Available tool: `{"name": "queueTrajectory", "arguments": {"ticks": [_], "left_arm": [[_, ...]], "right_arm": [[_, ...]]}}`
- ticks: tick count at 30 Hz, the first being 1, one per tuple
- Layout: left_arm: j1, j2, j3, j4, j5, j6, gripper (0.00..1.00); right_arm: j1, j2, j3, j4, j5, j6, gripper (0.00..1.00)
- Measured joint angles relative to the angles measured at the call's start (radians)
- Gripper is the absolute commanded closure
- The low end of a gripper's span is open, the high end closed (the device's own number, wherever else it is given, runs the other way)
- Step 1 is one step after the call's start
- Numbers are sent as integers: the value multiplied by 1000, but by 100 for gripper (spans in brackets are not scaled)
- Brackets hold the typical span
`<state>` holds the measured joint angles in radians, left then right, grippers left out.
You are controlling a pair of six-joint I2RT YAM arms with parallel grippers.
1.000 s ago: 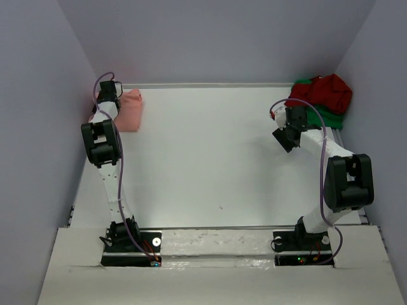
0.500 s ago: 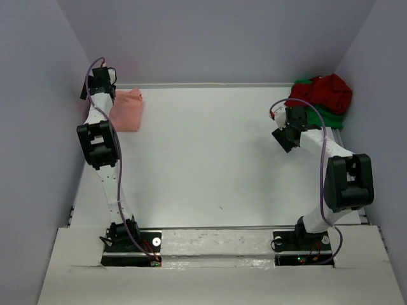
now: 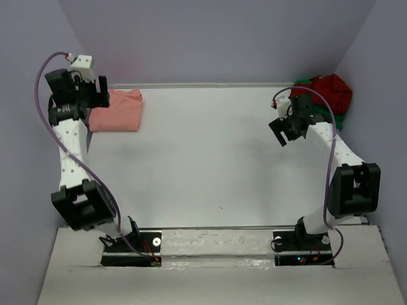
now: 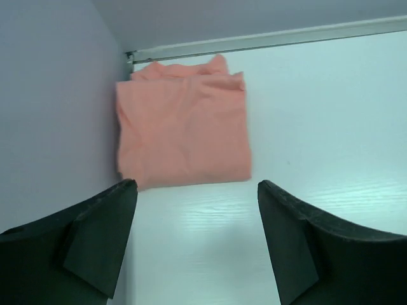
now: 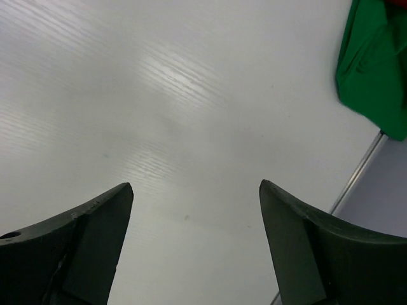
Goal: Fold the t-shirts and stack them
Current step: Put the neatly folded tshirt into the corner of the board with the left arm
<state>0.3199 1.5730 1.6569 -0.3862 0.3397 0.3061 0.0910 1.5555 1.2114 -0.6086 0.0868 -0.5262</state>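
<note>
Hovering empty, my left jaws and right jaws stood wide apart. The folded salmon-pink t-shirt [image 4: 181, 127] lay flat in the far-left corner of the worktop [image 3: 210, 159]; the dark red t-shirt [image 3: 331, 91] sat heaped on the bright green t-shirt [image 5: 375, 63], far right.

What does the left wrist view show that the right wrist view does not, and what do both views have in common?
Only the left wrist view: the folded pink shirt, flat in the corner beside the wall. Only the right wrist view: a part of the green shirt, at the upper right. Both: the white table and open fingers holding nothing, of the left gripper and the right gripper.
</note>
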Motion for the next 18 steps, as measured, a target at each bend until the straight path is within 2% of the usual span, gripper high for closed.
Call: {"name": "queueTrajectory", "arguments": {"ticks": [3, 4, 6, 8, 12, 14, 18], "left_arm": [[-5, -245, -389, 112, 78, -18, 2], [-7, -286, -468, 141, 88, -19, 2], [-18, -406, -718, 194, 85, -16, 1], [-17, -495, -874, 196, 71, -6, 1], [-17, -650, -993, 213, 63, 31, 1], [-17, -708, -1014, 242, 76, 47, 1], [-17, -796, -1060, 299, 122, 55, 1]], "right_arm": [[0, -54, 42, -53, -102, 56, 11], [0, -74, 39, -61, -122, 73, 11], [1, -154, -1, -64, -169, 114, 10], [0, -246, -59, -66, -208, 148, 9], [0, -340, -174, -48, -238, 189, 9], [0, -349, -254, -3, -241, 218, 9], [0, -337, -310, -5, -243, 245, 7]]}}
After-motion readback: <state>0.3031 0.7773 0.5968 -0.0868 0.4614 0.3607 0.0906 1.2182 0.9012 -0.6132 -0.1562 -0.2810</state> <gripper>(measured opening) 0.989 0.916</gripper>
